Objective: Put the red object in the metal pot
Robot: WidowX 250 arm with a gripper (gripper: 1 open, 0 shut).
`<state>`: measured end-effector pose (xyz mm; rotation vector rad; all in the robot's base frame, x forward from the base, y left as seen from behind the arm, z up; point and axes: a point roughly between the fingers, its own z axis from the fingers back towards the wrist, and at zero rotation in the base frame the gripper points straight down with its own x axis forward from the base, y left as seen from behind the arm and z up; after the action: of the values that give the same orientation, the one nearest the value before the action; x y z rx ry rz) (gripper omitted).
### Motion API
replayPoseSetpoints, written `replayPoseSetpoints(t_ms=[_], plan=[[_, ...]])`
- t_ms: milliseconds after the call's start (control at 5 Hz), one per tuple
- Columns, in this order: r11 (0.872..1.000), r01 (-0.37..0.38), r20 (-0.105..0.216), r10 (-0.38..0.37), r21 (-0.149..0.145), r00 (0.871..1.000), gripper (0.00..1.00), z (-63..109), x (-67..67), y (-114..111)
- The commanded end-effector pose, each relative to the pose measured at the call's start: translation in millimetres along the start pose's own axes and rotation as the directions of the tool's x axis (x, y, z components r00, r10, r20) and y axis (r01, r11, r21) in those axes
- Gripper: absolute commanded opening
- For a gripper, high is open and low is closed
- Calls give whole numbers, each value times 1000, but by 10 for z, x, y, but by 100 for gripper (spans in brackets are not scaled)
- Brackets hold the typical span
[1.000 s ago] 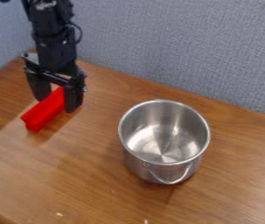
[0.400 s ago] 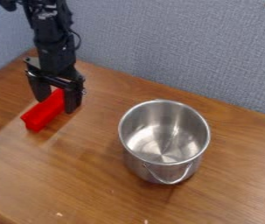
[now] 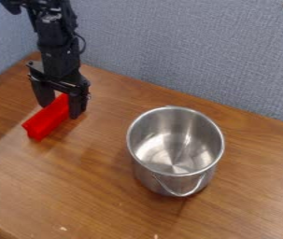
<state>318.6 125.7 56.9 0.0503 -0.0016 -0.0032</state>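
The red object (image 3: 44, 121) is a bright red block lying flat on the wooden table (image 3: 69, 187) at the left. My black gripper (image 3: 58, 105) points straight down over the block's far end, open, with one finger on each side of that end. I cannot tell whether the fingers touch the block. The metal pot (image 3: 175, 147) stands upright to the right, shiny, empty, with its thin wire handle hanging at the front. A stretch of bare table separates the pot from the block.
A blue-grey textured wall (image 3: 193, 47) rises behind the table. The table's left edge runs well away from the block.
The gripper has barely moved, staying over the block's far end. The block and pot have not moved.
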Motion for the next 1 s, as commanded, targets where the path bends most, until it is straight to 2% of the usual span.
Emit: replayPoseSetpoints(t_ms=[0, 800], plan=[[1000, -14, 38, 13, 19, 999, 100, 83, 105, 113], [1000, -21, 9, 21, 12, 1000, 100, -36, 200, 156]])
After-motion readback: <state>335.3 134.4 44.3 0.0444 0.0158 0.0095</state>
